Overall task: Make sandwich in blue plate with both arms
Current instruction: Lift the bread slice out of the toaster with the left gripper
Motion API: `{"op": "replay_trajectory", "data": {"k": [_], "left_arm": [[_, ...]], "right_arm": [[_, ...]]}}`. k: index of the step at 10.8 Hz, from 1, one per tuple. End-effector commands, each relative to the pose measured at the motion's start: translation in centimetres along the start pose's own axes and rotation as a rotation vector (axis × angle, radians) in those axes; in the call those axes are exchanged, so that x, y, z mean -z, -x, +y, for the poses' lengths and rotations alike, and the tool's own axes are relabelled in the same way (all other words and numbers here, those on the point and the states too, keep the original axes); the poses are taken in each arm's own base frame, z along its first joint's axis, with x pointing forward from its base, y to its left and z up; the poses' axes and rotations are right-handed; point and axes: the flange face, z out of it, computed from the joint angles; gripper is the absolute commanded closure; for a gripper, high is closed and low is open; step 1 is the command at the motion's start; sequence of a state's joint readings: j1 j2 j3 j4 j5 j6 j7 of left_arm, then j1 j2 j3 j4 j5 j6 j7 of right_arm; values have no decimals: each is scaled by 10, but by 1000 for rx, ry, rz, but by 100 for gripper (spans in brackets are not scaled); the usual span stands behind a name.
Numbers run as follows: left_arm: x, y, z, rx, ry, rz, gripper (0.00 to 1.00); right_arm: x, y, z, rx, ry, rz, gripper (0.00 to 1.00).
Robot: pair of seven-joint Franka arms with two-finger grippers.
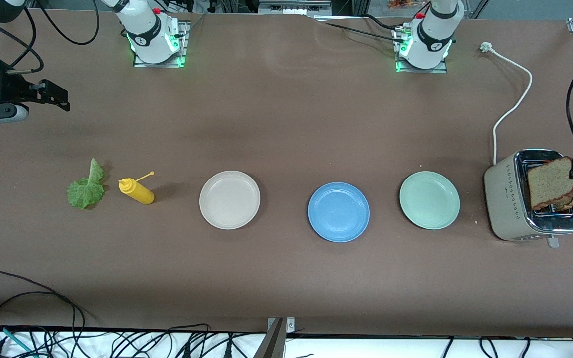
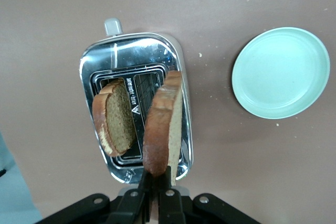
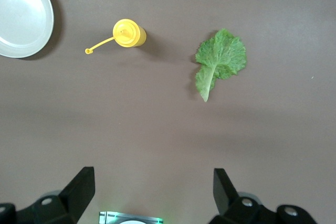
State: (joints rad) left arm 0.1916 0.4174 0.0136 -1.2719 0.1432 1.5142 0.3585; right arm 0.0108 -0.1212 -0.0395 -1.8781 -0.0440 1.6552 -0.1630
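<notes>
My left gripper (image 2: 155,186) is pinching a bread slice (image 2: 164,124) over the toaster (image 2: 107,61). My right gripper (image 3: 152,192) is hanging wide open, waiting, well away from the toaster

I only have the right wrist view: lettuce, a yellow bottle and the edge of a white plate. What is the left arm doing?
Observer: The left gripper is shut on a bread slice, holding it upright over the toaster.
Operator: Any bread left in the toaster?
Observer: Yes, a second slice stands in one slot, tilted.
Operator: Is the blue plate loaded yet?
Observer: No. The blue plate holds nothing; it sits between the white plate and a mint-green plate, which lies toward the left arm's end, beside the toaster.
Operator: And my gripper?
Observer: The right gripper is open, waiting above the table at the right arm's end, untouched lettuce nearby.
</notes>
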Motion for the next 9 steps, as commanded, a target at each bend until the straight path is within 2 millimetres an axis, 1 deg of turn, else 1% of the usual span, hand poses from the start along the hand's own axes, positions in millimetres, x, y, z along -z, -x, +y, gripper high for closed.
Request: {"op": "replay_trajectory", "data": {"k": [1,2,3,4,6,8,9], "left_arm": [[38,16,26,-65,41,3,100],[38,18,29,-70,49,-11,100],[50,21,34,-78,46,0,100],[53,21,44,-96,55,-7,100],[52,18,55,-104,147,14,100],[50,14,66,-128,187,21,100],[47,9,83,-155,237,23,100]], "right_arm": [[6,-1,2,8,-15,-3,0],[5,-1,3,7,-15,-3,0],[5,-1,3,7,-16,-6,0],[4,-1,4,5,-16,-6,0],[4,-2,5,2,-16,-5,0],[4,-2,5,2,-17,-8,0],[4,-2,5,2,-17,-8,0]]}}
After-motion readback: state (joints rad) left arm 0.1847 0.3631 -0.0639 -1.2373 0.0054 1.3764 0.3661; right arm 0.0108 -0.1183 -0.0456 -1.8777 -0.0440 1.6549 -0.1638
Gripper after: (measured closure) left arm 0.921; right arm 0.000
